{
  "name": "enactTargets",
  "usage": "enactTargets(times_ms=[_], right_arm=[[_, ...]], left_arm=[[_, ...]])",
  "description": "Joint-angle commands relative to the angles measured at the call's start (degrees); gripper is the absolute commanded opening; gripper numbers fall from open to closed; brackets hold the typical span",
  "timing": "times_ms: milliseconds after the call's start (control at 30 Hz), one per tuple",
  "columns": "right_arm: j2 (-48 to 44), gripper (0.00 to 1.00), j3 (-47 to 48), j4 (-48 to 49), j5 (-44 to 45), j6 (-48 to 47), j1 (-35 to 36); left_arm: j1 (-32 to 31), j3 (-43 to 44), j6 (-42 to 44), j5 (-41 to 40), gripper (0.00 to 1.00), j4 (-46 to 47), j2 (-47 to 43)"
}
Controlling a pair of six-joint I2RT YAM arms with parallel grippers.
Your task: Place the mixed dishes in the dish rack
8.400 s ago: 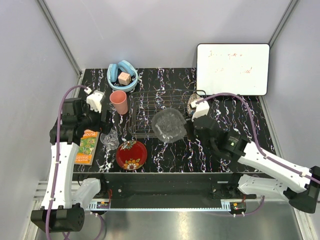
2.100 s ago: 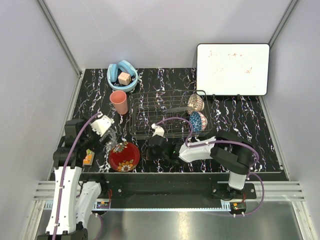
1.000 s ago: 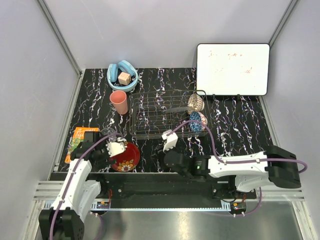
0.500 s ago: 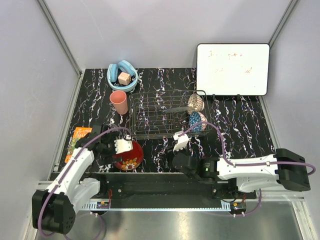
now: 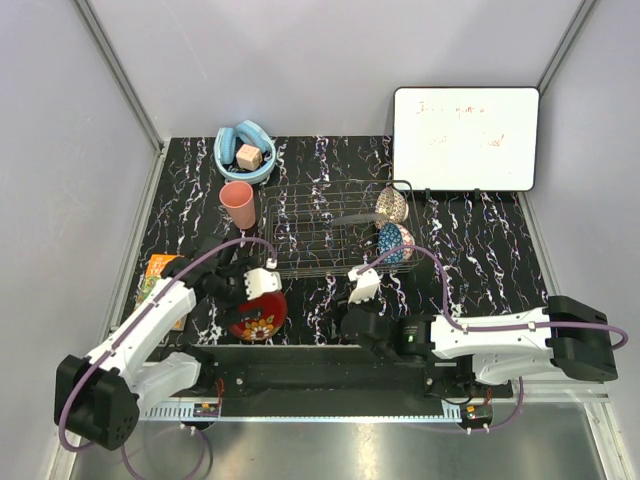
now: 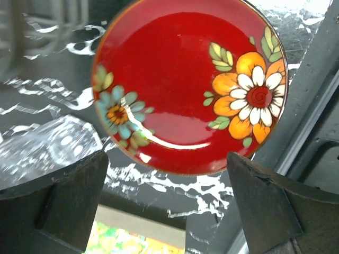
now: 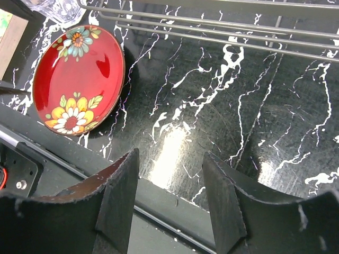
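The red floral bowl [image 5: 260,316] [image 6: 185,79] [image 7: 77,79] lies on the black table near its front edge. My left gripper [image 5: 250,296] [image 6: 167,159] hovers wide open over the bowl's near rim, holding nothing. A clear glass tumbler [image 6: 47,145] [image 7: 66,8] stands beside the bowl. The salmon-pink cup [image 5: 237,204] stands left of the dish rack [image 5: 300,235] [image 7: 212,26]. In the rack's right end sit the blue patterned bowl [image 5: 397,243] and the pale speckled bowl [image 5: 391,205]; the clear glass bowl [image 5: 348,218] shows faintly. My right gripper [image 5: 352,320] [image 7: 170,164] is open and empty over the table's front edge.
A white framed whiteboard [image 5: 465,137] leans at the back right. A light-blue ring with a wooden block [image 5: 246,150] lies at the back left. A colourful book [image 5: 158,280] [image 6: 137,241] lies left of the red bowl. Grey walls close in both sides.
My left arm has swung from the left side over to the red bowl. The right arm, which earlier held the glass bowl at the rack, has drawn back to the front edge, its jaws wider.
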Motion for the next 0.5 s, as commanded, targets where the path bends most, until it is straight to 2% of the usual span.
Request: enactTargets(times_ms=[0, 100, 167, 300, 400, 433, 467], right_arm=[[-1.8, 0.59, 1.2, -0.2, 3.0, 1.5, -0.1], [-1.7, 0.57, 1.2, -0.2, 3.0, 1.5, -0.1], [-1.7, 0.56, 1.3, -0.3, 3.1, 1.4, -0.1], [-2.2, 0.45, 0.9, -0.3, 3.4, 1.7, -0.2], [-3.0, 0.43, 0.3, -0.2, 3.7, 2.2, -0.1], [-3.3, 0.43, 0.2, -0.2, 3.8, 2.2, -0.1], [-3.4, 0.43, 0.1, -0.1, 3.6, 2.2, -0.1]], left_arm=[[-0.1, 5.8, -2.0, -1.6, 0.99, -5.2, -4.0], [-0.1, 5.9, -0.6, -3.6, 0.99, -9.0, -8.4], [-0.1, 2.8, 1.1, -6.9, 0.99, -9.9, -11.8], [0.6, -3.6, 2.3, -13.1, 0.96, -9.8, -15.6], [2.9, -7.0, 1.8, -14.5, 0.84, -7.0, -16.7], [3.8, -8.0, 1.3, -14.5, 0.74, -4.9, -15.9], [5.7, -8.4, 1.2, -14.4, 0.69, -3.8, -15.2]])
